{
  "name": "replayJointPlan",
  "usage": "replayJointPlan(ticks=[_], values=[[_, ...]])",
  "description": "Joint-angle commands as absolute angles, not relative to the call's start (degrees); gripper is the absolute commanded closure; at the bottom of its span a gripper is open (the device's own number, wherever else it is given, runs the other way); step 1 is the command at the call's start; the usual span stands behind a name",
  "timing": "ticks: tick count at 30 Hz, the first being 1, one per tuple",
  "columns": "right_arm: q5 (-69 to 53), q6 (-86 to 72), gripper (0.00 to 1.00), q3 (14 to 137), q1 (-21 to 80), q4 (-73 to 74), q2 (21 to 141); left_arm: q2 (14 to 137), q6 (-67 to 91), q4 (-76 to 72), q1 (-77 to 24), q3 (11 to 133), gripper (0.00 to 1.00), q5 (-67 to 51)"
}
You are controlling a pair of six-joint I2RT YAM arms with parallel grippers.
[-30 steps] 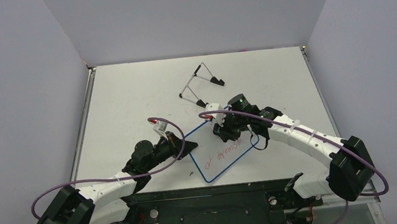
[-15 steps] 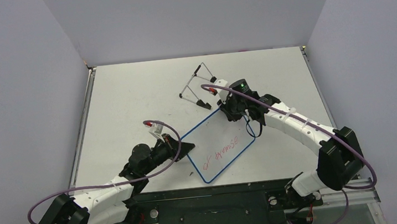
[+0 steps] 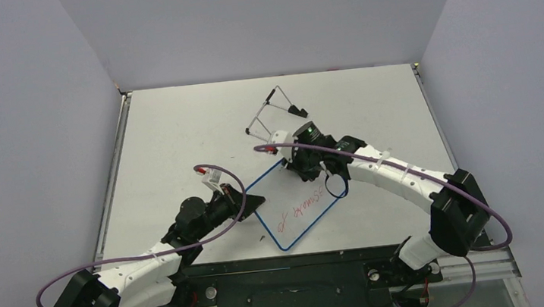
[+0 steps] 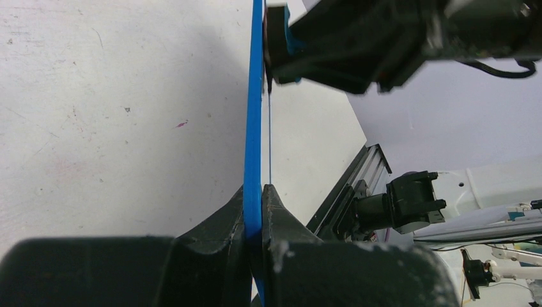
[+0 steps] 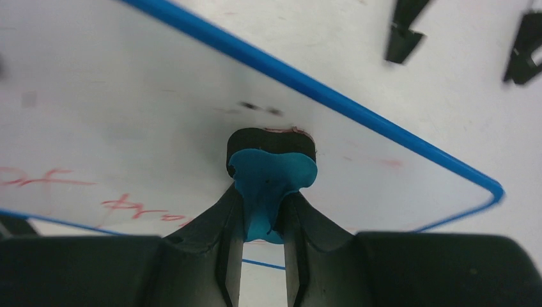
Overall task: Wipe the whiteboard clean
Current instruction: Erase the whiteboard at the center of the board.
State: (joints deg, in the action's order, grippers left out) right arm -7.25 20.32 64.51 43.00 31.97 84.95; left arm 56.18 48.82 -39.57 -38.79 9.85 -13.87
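Observation:
The whiteboard (image 3: 307, 214), white with a thin blue rim, lies tilted near the table's front, with red writing (image 3: 298, 210) across its middle. My left gripper (image 3: 253, 200) is shut on its left edge; in the left wrist view the rim (image 4: 254, 121) runs edge-on between the jaws of that gripper (image 4: 257, 192). My right gripper (image 3: 307, 169) is shut on a small blue eraser (image 5: 271, 182), whose black pad (image 5: 271, 144) presses on the board's face (image 5: 128, 96) near its far edge. Red marks (image 5: 137, 206) show left of the eraser.
A thin wire easel stand (image 3: 272, 114) with black feet (image 5: 402, 35) lies on the table just beyond the board. Grey walls enclose the table on three sides. The black rail with both arm bases (image 3: 290, 281) runs along the near edge.
The right gripper swept the eraser out to the board's far right corner, then back left along the far edge. The red writing is still there. The left grip holds.

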Motion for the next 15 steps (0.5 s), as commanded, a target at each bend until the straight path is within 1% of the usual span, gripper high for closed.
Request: replayJointPlan(ticks=[1, 3, 5, 9, 12, 15], values=[[-15.4, 25.2, 1.00, 66.3, 48.7, 35.3, 85.2, 53.9, 43.2, -44.6, -39.7, 11.7, 1.00, -19.2], [-12.3, 24.2, 1.00, 66.3, 48.3, 34.5, 86.0, 53.2, 42.7, -43.5, -39.6, 11.9, 1.00, -18.9], [-9.4, 22.1, 1.00, 66.2, 45.6, 33.3, 86.9, 52.9, 42.4, -43.0, -39.6, 11.9, 1.00, -18.8], [-5.1, 18.5, 1.00, 63.6, 36.7, 29.6, 86.5, 51.5, 42.4, -42.6, -39.6, 11.3, 1.00, -18.0], [-5.0, 16.5, 1.00, 60.3, 32.0, 26.3, 84.7, 50.4, 42.7, -42.8, -39.6, 10.5, 1.00, -17.2], [-8.8, 15.8, 1.00, 58.4, 31.8, 24.7, 83.6, 49.8, 42.8, -43.1, -39.5, 10.0, 1.00, -16.0]])
